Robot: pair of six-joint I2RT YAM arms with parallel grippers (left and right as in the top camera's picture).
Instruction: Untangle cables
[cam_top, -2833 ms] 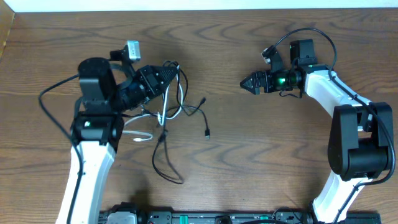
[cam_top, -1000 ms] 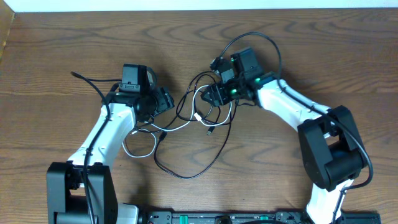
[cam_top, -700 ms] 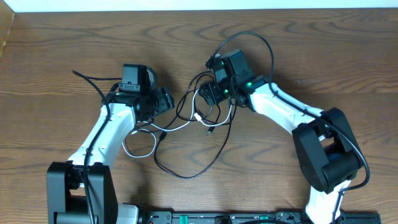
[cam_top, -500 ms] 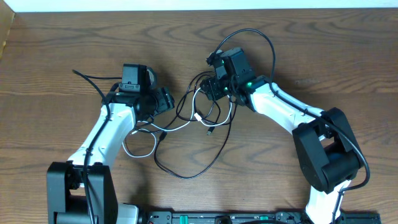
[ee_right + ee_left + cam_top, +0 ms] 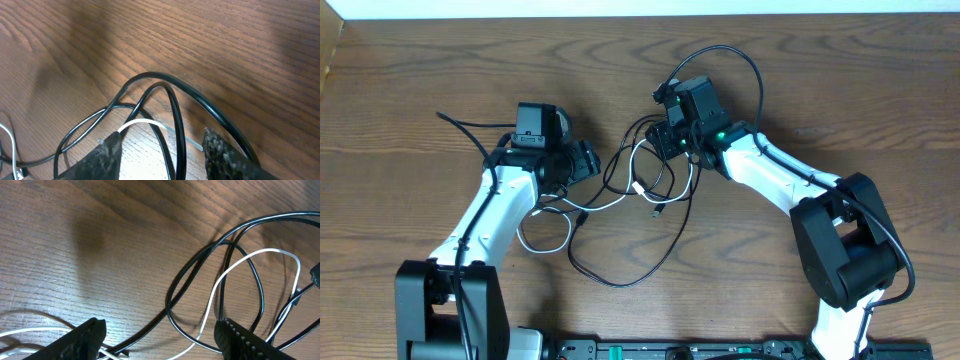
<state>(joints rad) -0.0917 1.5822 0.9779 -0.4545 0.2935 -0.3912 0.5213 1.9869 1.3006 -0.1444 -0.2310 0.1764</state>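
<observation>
Right claw (image 5: pixel 162 141) apart astride black cable (image 5: pixel 150 74) and white cable (image 5: pixel 140 122); left claw (image 5: pixel 160 326) apart too; closing could pinch both, tightening the tangle.

Black cable (image 5: pixel 150 74), white cable (image 5: pixel 142 122), brown wood-grain table (image 5: pixel 420 70)

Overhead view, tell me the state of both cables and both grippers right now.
black cable: looped across the white one, tangled.
white cable: threaded through the black loops, tangled.
left gripper: open, cables below its fingers.
right gripper: open, both cables between its fingers.
</observation>
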